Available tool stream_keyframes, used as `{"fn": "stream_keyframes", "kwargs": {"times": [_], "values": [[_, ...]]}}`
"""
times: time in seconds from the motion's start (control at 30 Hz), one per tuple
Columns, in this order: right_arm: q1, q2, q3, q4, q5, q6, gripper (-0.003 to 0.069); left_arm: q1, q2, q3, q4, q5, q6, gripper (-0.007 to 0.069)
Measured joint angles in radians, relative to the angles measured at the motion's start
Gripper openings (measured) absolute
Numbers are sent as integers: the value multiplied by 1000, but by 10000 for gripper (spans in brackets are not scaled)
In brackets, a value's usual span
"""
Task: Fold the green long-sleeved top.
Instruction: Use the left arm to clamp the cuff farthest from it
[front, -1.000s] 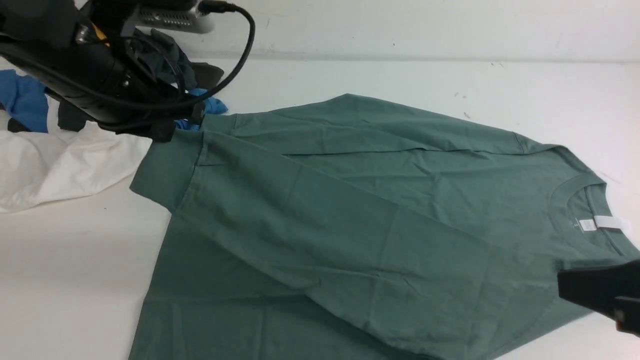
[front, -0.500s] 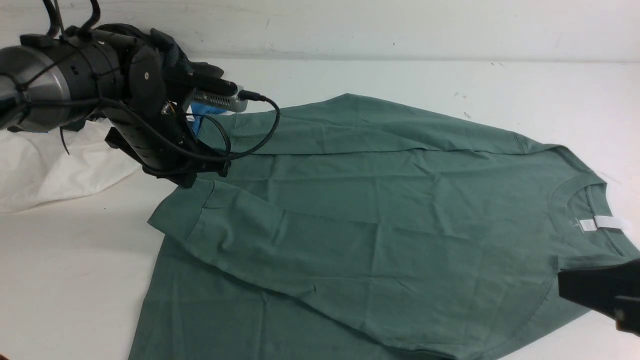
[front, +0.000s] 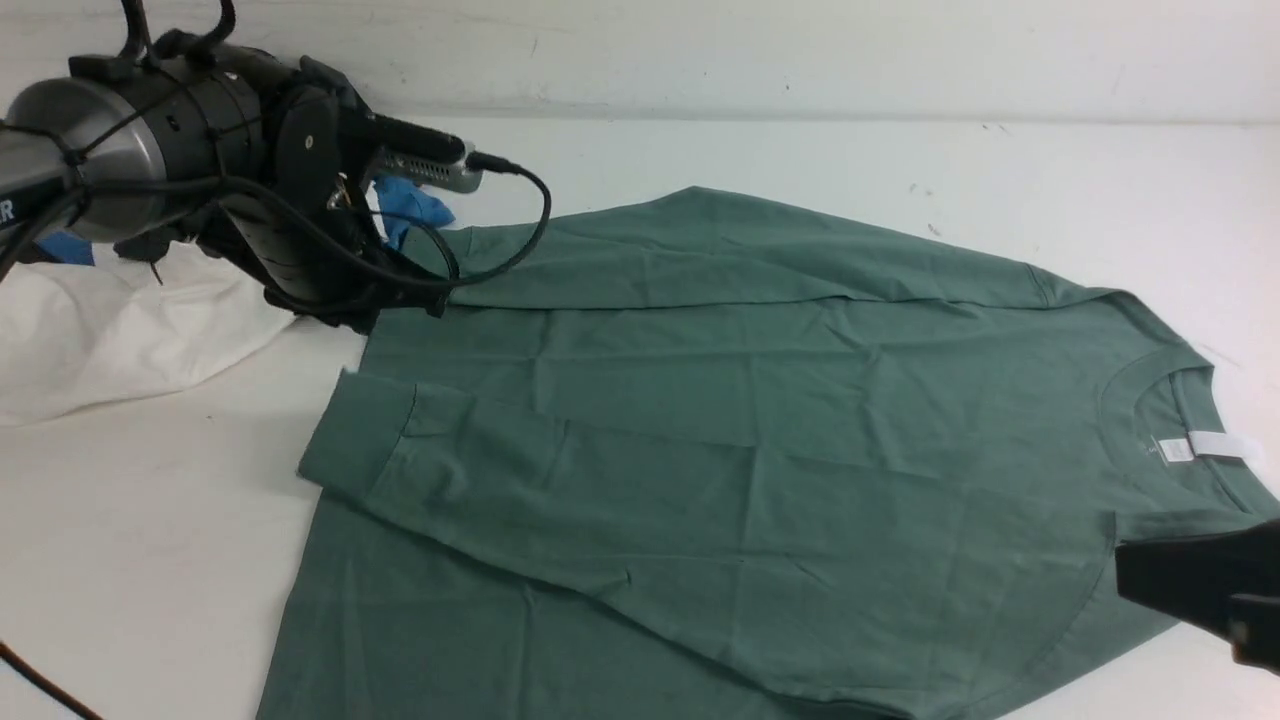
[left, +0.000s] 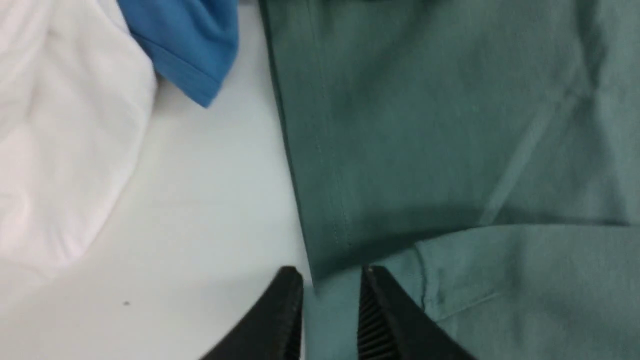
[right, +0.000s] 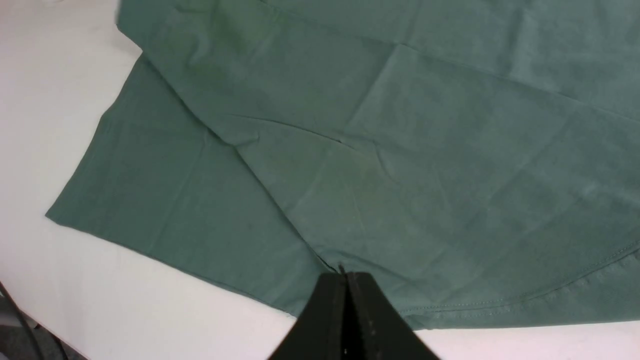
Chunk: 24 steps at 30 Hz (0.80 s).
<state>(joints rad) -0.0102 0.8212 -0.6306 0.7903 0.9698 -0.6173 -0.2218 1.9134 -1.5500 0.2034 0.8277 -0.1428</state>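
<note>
Lying flat on the table (front: 140, 540), the green long-sleeved top (front: 800, 400) has one sleeve (front: 650, 510) crossed over its body, probably to narrow it. The left gripper (left: 331, 280) hangs by the cuff (front: 355, 430), jaws slightly parted and empty, which only its wrist view shows. The right gripper (right: 345, 280) is closed above the top's edge; it pinches no cloth.
</note>
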Motion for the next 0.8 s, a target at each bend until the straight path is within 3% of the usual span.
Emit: {"fn": "stream_keyframes", "kwargs": {"times": [0.27, 0.4, 0.8], "values": [[0, 0, 0, 3, 9, 0, -7, 0, 72, -132, -6, 101, -40, 262], [0, 0, 0, 3, 20, 0, -7, 24, 161, -240, -63, 115, -134, 269], [0, 0, 0, 3, 29, 0, -7, 79, 541, -687, -139, 116, -158, 272]]}}
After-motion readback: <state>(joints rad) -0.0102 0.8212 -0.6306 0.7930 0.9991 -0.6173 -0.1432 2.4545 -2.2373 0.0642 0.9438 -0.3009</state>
